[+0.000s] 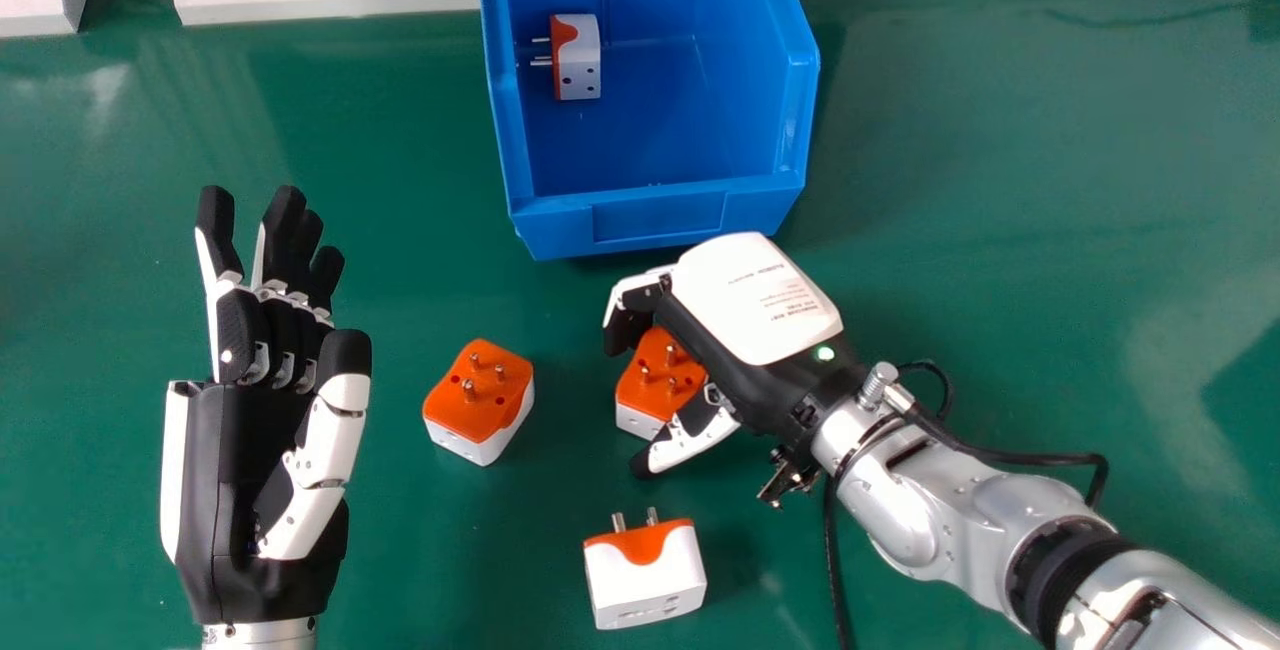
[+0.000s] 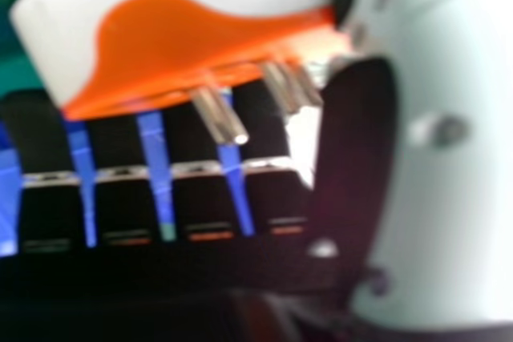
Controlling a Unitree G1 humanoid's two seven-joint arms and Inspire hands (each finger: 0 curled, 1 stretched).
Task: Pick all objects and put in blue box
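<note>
- Fingers of our black-and-white right hand (image 1: 752,305) are clasping, and partly covering, a boxy orange-and-white plastic adapter (image 1: 655,385).
- Our matching left hand (image 1: 245,450) is holding its fingers straight.

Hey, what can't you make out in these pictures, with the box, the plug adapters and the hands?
- Whether the right hand has a firm grip on its plug adapter: in the head view, the hand covers part of it.
- The far end of the blue box: cut off by the head view's top edge.
- Most of the left forearm: cut off by the head view's bottom edge.
- Fine detail on the adapter's pins: blurred in the right hand view.
</note>
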